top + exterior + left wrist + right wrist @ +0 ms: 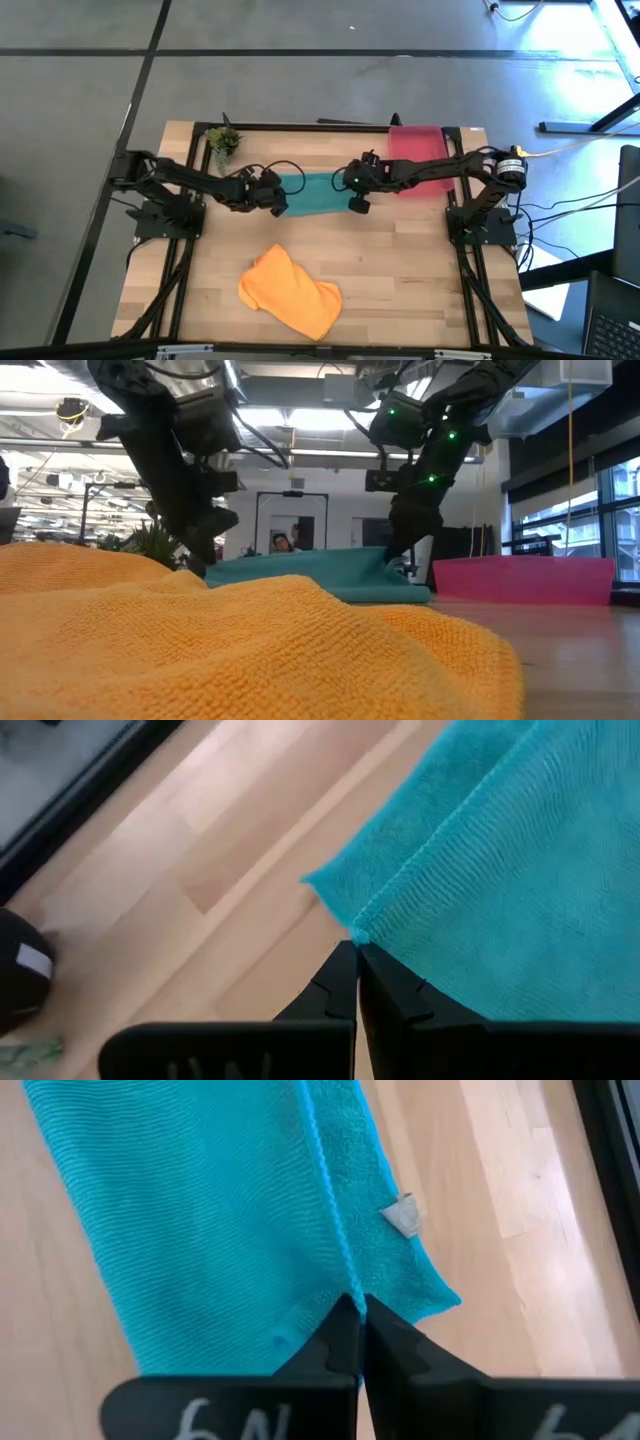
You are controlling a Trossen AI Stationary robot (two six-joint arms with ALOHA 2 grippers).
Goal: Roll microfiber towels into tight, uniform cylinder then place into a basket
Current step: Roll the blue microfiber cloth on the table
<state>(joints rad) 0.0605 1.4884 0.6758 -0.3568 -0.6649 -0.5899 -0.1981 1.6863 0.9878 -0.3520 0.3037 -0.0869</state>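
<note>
1. Orange towel [250, 650] fills the foreground of the low view, a rumpled heap with a coarse looped weave; from above it lies crumpled on the near part of the wooden table [400, 290], well apart from both arms.
2. Writing: the right wrist view shows pale marks on the gripper body that cannot be read, and a small grey tag [402, 1215] sewn near one hem of the teal towel, with no legible text.
3. Teal towel [315, 193] lies in the middle of the table as a folded strip stretched between the 2 grippers, its stitched hems showing as raised lines.
4. Left gripper [355, 948] has its fingers pressed together, pinching a corner of the teal towel at the hem.
5. Right gripper [352, 1305] is likewise clamped on the hem at the opposite end.
6. Red-pink basket [420, 150] sits at the far right of the table, beneath the right arm.
7. Small green plant [223, 140] stands at the far left corner.
</note>
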